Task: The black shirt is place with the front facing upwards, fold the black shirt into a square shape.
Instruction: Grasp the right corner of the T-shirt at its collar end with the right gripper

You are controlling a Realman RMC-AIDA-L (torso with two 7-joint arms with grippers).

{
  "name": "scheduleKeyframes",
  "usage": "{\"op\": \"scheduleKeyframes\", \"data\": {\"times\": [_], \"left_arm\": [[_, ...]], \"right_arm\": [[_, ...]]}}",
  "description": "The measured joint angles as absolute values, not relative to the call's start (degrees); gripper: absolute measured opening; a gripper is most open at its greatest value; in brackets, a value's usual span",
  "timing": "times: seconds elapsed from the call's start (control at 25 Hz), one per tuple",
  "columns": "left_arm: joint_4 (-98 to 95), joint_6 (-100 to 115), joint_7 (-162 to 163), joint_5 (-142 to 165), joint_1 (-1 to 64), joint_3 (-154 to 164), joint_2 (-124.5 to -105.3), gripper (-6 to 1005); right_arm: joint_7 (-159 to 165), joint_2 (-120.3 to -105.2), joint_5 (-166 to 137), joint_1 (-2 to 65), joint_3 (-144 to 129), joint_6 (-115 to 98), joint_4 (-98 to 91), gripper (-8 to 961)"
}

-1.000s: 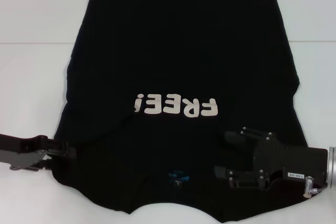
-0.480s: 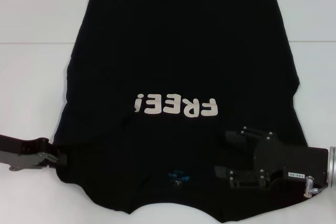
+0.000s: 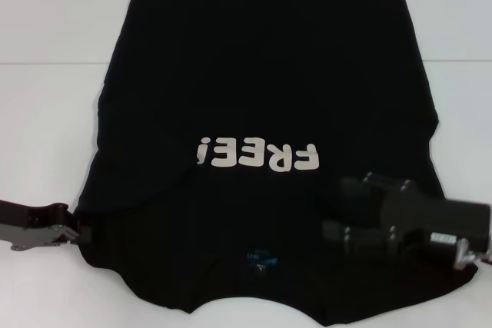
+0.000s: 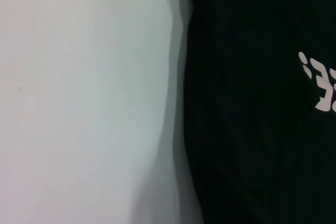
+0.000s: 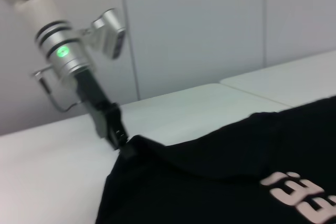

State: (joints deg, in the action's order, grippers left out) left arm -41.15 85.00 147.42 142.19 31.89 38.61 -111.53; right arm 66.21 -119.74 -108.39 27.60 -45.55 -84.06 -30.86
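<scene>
Shirt edge pinched by left gripper; right gripper above it.

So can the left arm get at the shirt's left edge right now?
Probably yes: the left end effector sits right at the black shirt's left edge, with only bare table beside it.

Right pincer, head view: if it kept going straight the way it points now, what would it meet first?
The right pincer points toward the robot's left, low over the black shirt. Going straight on, it would probably just cross more shirt cloth, passing near the blue neck label; its height above the cloth is unclear.
</scene>
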Motion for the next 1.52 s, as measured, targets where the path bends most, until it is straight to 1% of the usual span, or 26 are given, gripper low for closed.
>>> {"op": "scheduleKeyframes", "data": {"times": [0.08,0.16,0.28,0.48,0.56,0.76,0.88,1.2,1.52], "left_arm": [[-41.1,85.2,146.5,142.1,31.7,38.2,-111.54,27],[-41.1,86.1,144.9,141.8,31.7,36.8,-111.6,27],[-41.1,86.9,143.7,141.5,31.7,35.9,-111.66,27],[-41.0,87.9,141.2,140.9,31.6,35.0,-111.67,27],[-40.9,87.9,140.7,140.8,31.5,34.8,-111.59,28],[-40.7,88.0,139.6,140.5,31.5,34.7,-111.35,28],[-40.7,88.0,139.3,140.5,31.5,34.7,-111.31,28],[-40.7,87.6,138.9,140.5,31.6,34.7,-111.28,27],[-40.7,87.3,138.9,140.5,31.5,34.7,-111.31,27]], "right_arm": [[73.5,-119.63,-108.8,26.9,-45.5,-84.1,-34.8,916],[83.6,-119.52,-110.5,25.9,-45.6,-84.4,-40.9,916],[101.4,-118.83,-115.6,25.1,-45.4,-85.5,-50.1,916],[128.8,-115.62,-127.8,27.6,-44.4,-93.3,-59.0,916],[136.9,-115.17,-134.5,29.6,-41.9,-97.2,-60.9,916],[146.3,-114.92,-146.2,33.4,-36.0,-105.0,-63.2,915],[147.9,-114.77,-151.9,34.5,-35.7,-105.6,-63.6,915],[147.7,-115.4,-155.6,34.6,-36.5,-103.3,-60.4,915],[146.5,-115.69,-155.6,34.7,-36.8,-99.0,-54.9,915]]}}
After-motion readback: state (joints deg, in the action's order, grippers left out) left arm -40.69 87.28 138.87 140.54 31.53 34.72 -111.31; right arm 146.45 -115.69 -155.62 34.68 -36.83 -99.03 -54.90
